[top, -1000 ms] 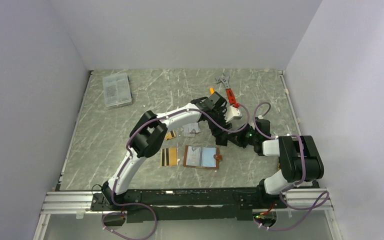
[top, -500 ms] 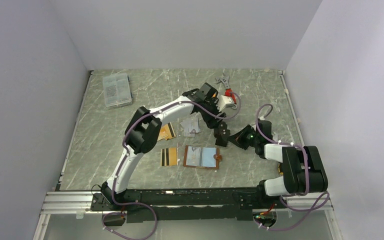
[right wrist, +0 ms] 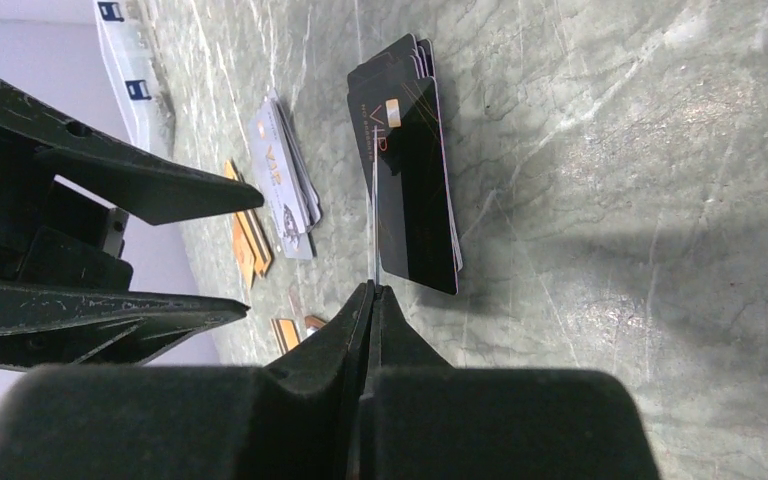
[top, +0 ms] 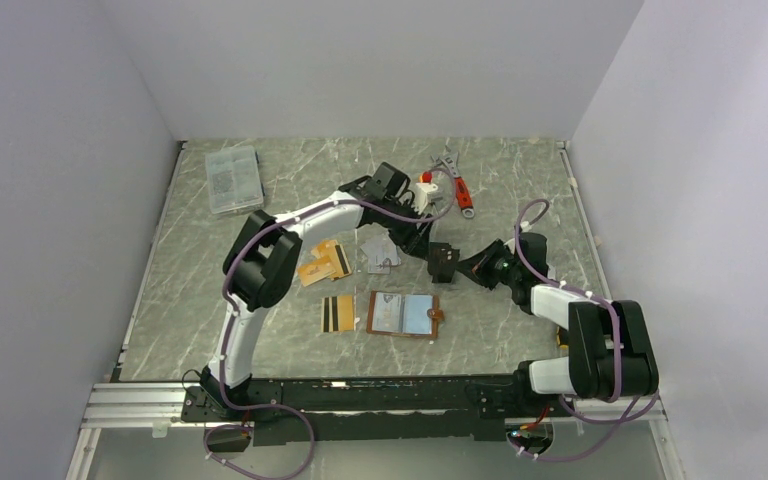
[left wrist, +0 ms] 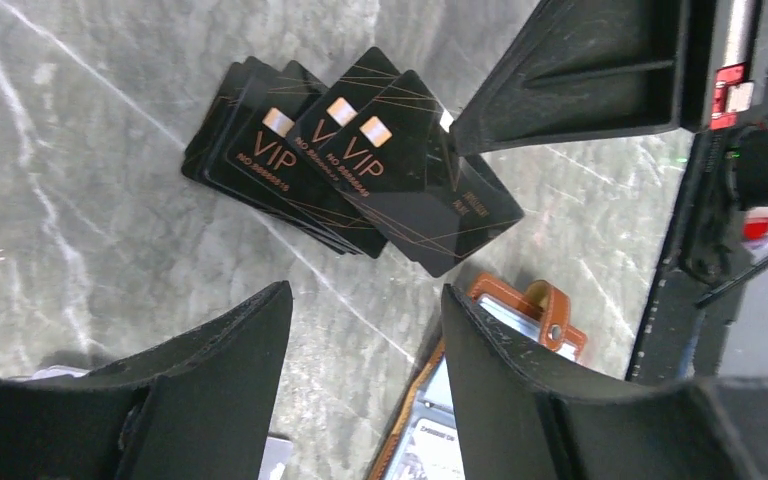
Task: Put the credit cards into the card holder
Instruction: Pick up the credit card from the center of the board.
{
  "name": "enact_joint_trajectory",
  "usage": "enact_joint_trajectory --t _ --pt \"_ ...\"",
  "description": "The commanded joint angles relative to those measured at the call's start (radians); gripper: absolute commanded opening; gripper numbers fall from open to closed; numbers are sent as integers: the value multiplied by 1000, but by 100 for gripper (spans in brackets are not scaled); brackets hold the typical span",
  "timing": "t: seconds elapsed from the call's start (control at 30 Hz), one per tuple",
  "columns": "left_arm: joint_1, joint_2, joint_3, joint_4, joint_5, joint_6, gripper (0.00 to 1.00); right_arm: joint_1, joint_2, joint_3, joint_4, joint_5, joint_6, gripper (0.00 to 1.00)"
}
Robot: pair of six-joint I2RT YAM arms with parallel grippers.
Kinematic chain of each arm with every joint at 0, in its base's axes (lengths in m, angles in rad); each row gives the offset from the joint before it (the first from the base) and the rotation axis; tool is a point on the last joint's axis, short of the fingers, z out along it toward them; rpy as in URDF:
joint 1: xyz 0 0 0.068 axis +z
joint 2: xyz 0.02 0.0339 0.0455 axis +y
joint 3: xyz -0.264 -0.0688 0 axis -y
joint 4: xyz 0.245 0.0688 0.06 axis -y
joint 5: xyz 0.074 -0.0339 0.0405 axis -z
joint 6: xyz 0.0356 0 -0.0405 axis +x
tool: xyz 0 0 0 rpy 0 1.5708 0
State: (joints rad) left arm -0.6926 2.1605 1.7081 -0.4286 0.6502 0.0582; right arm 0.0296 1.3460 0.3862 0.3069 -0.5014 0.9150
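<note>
Fanned black VIP credit cards [left wrist: 350,160] lie on the marble table. My right gripper [right wrist: 371,287] is shut on one card [right wrist: 372,200], seen edge-on and standing up from that stack [right wrist: 410,170]. My left gripper [left wrist: 365,330] hovers open and empty just beside it, above the table between the black cards and the card holder [left wrist: 520,305]. The tan card holder [top: 405,313] lies open, clear sleeves up. Silver cards [top: 382,255], orange cards [top: 325,262] and a gold card with black stripes [top: 337,313] lie to its left.
A clear plastic box [top: 233,180] sits at the back left. A red-handled wrench [top: 457,185] lies at the back, right behind the left wrist. Both grippers crowd the same spot near the table [top: 260,330] centre.
My right gripper has closed on a black card and risen slightly. The left arm has swung its wrist back and left, raising and turning its open gripper next to the right one.
</note>
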Motion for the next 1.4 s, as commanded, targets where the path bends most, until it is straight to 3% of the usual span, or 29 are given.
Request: enact_joint_trajectory --t 0.0,0.23,0.7,0.97,1.13,1.37 --pt "19 -23 -58 143 134 -217 62 1 -18 31 36 -22 -10 0" --pt "52 -72 -231 388 198 -472 67 2 -66 23 56 -41 5 0" --pt "59 -80 -347 758 360 -775 70 1 -128 -15 148 -105 114 0" --pt "60 -87 -363 717 340 -735 69 3 -151 -9 163 -115 145 0" --pt "57 -75 -353 740 346 -757 65 9 -137 -14 179 -118 156 0" --pt "56 -37 -355 933 413 -906 44 19 -109 -22 193 -117 146 0"
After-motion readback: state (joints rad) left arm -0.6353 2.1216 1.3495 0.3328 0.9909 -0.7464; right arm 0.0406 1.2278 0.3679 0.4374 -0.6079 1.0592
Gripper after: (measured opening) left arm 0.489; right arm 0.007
